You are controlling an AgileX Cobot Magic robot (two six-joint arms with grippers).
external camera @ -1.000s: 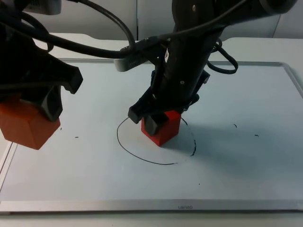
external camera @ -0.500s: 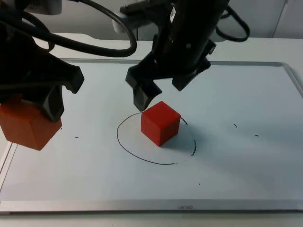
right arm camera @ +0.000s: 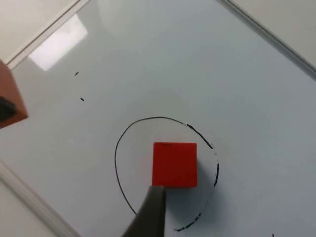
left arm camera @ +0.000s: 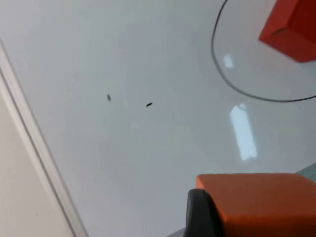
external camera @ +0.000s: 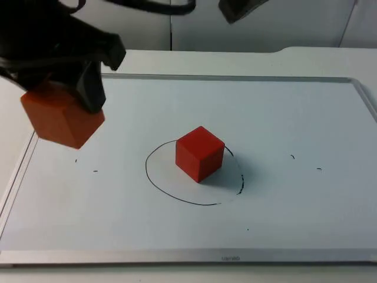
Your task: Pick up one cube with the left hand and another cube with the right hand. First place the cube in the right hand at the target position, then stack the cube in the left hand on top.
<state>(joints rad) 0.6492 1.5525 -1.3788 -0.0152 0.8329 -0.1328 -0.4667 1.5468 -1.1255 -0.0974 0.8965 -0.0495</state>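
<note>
With the red cube (external camera: 200, 153) set inside the drawn circle (external camera: 159, 186), stacking remains — the left hand (external camera: 88, 97), grasping the orange cube (external camera: 62, 118), must carry it over (right hand's state: cannot tell).

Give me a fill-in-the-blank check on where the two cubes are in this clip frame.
1. The red cube sits inside the drawn ____.
2. The left gripper holds the ____ cube.
3. That held cube is ____ the whiteboard, not resting on it.
4. The held cube is not yet ____ on the red cube.

Missing words: circle; orange; above; stacked
</note>
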